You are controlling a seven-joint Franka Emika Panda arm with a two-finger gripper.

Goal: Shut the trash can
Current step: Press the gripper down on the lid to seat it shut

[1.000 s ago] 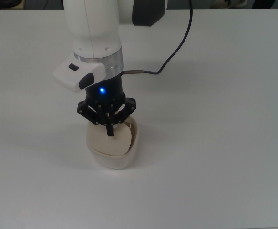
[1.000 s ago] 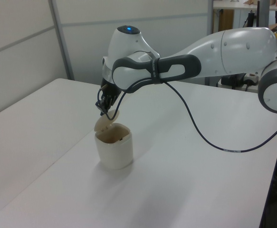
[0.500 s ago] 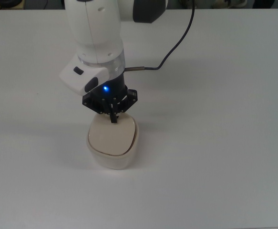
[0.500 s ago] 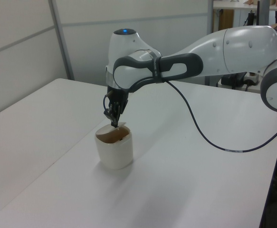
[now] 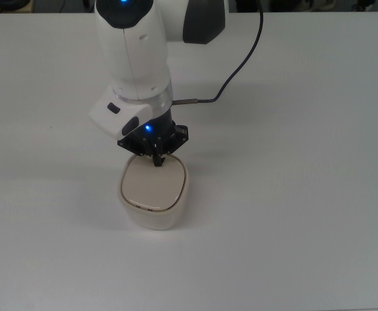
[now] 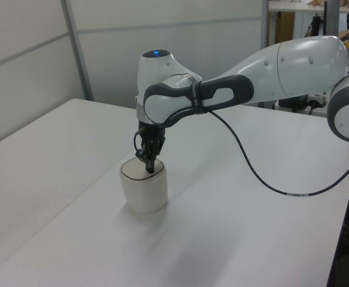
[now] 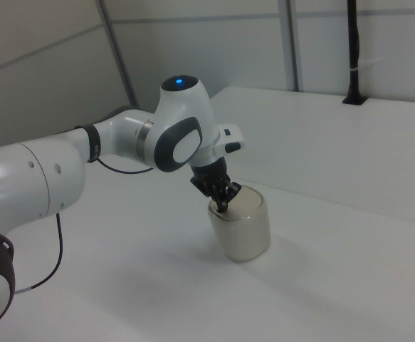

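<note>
The small cream-beige rounded-square plastic trash can stands upright on the white table, left of centre in the top view, its far edge directly below the black two-finger gripper. The fingers appear pinched together, holding nothing, their tips touching the far edge of the flat lid. The lid lies level and facing up, apparently seated; the next move is probably a short downward press there.
</note>
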